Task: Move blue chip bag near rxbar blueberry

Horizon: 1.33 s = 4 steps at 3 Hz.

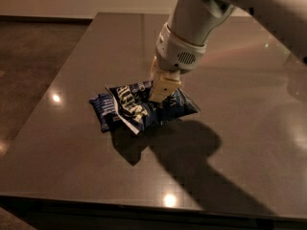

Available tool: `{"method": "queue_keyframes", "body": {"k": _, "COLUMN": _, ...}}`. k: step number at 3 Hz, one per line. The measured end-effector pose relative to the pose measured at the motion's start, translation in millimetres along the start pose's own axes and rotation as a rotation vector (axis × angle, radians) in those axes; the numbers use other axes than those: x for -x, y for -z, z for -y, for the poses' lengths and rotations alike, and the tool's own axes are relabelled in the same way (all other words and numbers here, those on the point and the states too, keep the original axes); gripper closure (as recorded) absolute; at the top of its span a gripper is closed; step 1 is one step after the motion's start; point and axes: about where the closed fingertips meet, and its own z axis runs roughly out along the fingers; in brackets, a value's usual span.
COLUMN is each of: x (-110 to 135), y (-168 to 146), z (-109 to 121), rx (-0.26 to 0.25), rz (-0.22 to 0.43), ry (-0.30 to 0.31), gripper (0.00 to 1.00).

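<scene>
The blue chip bag (pixel 146 107) is a crinkled dark-blue foil bag with white lettering, just above the dark tabletop (pixel 96 42). My gripper (pixel 160 97) comes down from the upper right and is opening at the bag's top. The rxbar blueberry (pixel 101 110) is a small dark-blue wrapper lying on the table, directly left of the bag and partly covered by the bag's left edge.
The table's front edge (pixel 144 207) runs along the bottom of the view and its left edge slants up from the lower left. My arm (pixel 201 18) covers the back middle of the table. Its shadow falls on the table's front right.
</scene>
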Motion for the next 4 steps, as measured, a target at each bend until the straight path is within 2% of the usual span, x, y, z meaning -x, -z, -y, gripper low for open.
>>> {"method": "queue_keyframes", "body": {"k": 1, "x": 16.2, "y": -9.7, "z": 7.9, "rx": 0.001, "rz": 0.009, "ry": 0.005, "gripper": 0.46}}
{"method": "queue_keyframes", "body": {"k": 2, "x": 21.1, "y": -14.8, "z": 10.5, "rx": -0.002, "rz": 0.013, "ry": 0.003, "gripper": 0.13}}
{"method": "queue_keyframes", "body": {"k": 3, "x": 22.2, "y": -15.1, "z": 10.8, "rx": -0.004, "rz": 0.014, "ry": 0.004, "gripper": 0.00}}
{"method": "queue_keyframes", "body": {"k": 4, "x": 22.2, "y": -15.1, "z": 10.8, "rx": -0.004, "rz": 0.014, "ry": 0.004, "gripper": 0.00}}
